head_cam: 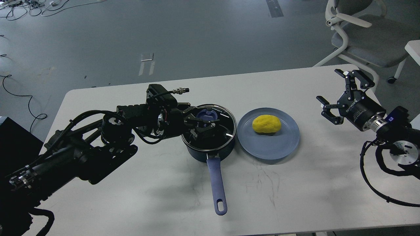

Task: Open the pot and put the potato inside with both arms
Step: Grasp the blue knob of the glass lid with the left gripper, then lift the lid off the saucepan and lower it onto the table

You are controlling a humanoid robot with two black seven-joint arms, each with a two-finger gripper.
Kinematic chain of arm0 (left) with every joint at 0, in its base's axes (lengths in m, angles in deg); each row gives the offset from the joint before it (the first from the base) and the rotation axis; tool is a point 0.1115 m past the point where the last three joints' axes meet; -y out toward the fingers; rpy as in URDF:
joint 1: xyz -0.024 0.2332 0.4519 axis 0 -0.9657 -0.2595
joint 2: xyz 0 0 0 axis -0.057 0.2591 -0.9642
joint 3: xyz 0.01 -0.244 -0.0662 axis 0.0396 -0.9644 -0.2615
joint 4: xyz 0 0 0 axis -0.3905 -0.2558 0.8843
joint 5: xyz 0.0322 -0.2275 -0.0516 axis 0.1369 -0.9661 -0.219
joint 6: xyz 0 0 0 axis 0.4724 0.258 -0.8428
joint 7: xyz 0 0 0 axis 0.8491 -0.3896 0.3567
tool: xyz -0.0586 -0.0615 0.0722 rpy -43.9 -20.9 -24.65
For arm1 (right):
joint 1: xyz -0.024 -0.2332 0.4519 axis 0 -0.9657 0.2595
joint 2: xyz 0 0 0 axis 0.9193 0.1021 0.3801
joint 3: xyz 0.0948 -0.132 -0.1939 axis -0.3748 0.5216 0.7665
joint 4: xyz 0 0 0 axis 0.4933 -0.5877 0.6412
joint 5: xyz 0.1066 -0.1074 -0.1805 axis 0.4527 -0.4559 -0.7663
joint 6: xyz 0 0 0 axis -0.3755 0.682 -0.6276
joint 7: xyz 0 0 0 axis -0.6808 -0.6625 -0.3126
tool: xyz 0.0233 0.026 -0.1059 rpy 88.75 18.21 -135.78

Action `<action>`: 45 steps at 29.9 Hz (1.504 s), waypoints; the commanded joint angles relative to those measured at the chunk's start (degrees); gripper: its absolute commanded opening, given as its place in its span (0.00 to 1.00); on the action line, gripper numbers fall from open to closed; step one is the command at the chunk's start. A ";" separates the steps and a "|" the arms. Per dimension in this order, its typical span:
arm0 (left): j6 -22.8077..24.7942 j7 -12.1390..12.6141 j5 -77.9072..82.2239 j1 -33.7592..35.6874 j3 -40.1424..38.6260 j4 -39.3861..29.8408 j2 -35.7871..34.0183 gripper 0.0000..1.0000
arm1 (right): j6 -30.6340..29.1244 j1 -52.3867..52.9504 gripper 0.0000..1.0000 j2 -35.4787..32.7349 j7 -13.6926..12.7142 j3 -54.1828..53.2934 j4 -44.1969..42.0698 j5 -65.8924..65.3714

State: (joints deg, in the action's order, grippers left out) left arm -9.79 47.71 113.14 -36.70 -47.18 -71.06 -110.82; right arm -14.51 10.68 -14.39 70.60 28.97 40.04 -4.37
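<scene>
Head view, looking down on the white table [131, 203]. The pot [210, 149] stands near the table's middle with its glass lid [226, 126] still seated on the rim and its long blue handle [217, 183] running toward me, the loop hole at the near end. My left gripper [205, 124] reaches in from the left and sits over the lid, its fingers [197, 119] spread around the blue knob [207, 115]; whether they press on the knob or merely bracket it I cannot tell. Just to the right of the pot, close up against it, lies the grey-blue plate [279, 147], and the potato [266, 124] rests on its far half, uncovered and untouched. My right gripper [341, 95] hangs at the table's right edge, well apart from the plate, its jaws wide and holding nothing. A grey chair [361, 36] stands on the floor beyond the table's far right corner.
</scene>
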 commanded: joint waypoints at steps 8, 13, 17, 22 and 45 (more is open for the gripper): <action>-0.11 -1.54 -1.77 5.25 -0.18 -4.29 -10.74 0.29 | 0.00 -0.10 1.00 -0.12 0.00 -0.01 0.00 -0.02; -4.50 -4.97 -2.91 3.93 1.57 -4.46 -21.81 0.29 | 0.00 -0.19 1.00 -0.21 0.00 -0.01 0.00 -0.10; -11.00 -6.20 -7.65 -0.19 6.05 -3.94 -28.85 0.29 | 0.00 -0.37 1.00 -0.12 0.00 -0.01 0.00 -0.28; -16.89 -6.25 -9.51 -6.52 7.55 -3.15 -31.58 0.30 | 0.00 -0.46 1.00 -0.03 0.00 -0.01 0.00 -0.89; -23.49 -6.25 -10.21 -14.35 7.55 10.21 -22.53 0.39 | 0.00 -0.81 1.00 -0.03 0.00 -0.01 0.09 -1.86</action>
State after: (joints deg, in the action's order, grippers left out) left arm -33.29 41.46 103.06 -50.74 -39.57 -61.74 -134.37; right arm -14.51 10.02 -14.41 70.60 28.97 40.04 -6.22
